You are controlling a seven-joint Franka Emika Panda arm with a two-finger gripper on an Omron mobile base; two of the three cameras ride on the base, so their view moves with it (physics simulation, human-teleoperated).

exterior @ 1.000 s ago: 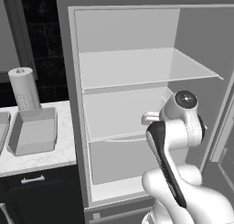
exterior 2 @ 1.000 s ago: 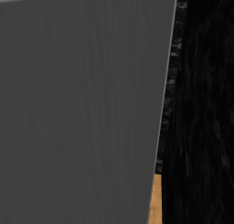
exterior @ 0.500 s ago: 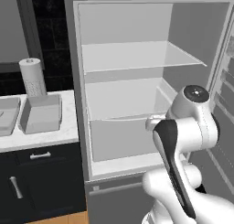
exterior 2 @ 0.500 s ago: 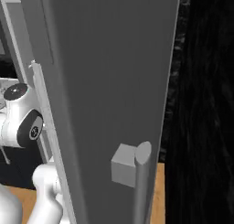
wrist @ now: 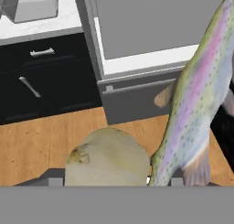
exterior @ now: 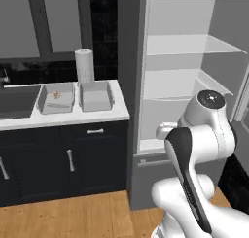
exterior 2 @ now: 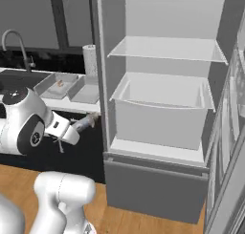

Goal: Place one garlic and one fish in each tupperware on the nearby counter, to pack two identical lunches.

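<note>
A rainbow-coloured fish (wrist: pixel 196 95) hangs close in front of the hand camera, and a pale garlic (wrist: pixel 107 160) bulb sits beside it to the left. Both are in mid-air above the wooden floor, with my gripper (exterior 2: pixel 85 123) shut on them and its fingertips hidden behind them. The hand is held out from the arm toward the counter (exterior: pixel 68 116), short of its front edge. Two grey tupperware stand side by side on the counter, the left one (exterior: pixel 56 98) with a small orange-tinted thing inside and the right one (exterior: pixel 96 95) next to it.
An open fridge (exterior: pixel 185 86) with bare shelves and a drawer stands right of the counter, its door (exterior 2: pixel 229 147) swung out on the far right. A paper towel roll (exterior: pixel 84 65) stands behind the tupperware. A dark sink (exterior: pixel 17 100) with a tap (exterior 2: pixel 14 39) lies to the left.
The whole picture has shifted: the base has backed off and turned left, so the fridge sits to the right and the counter with both tupperware has come into view.
</note>
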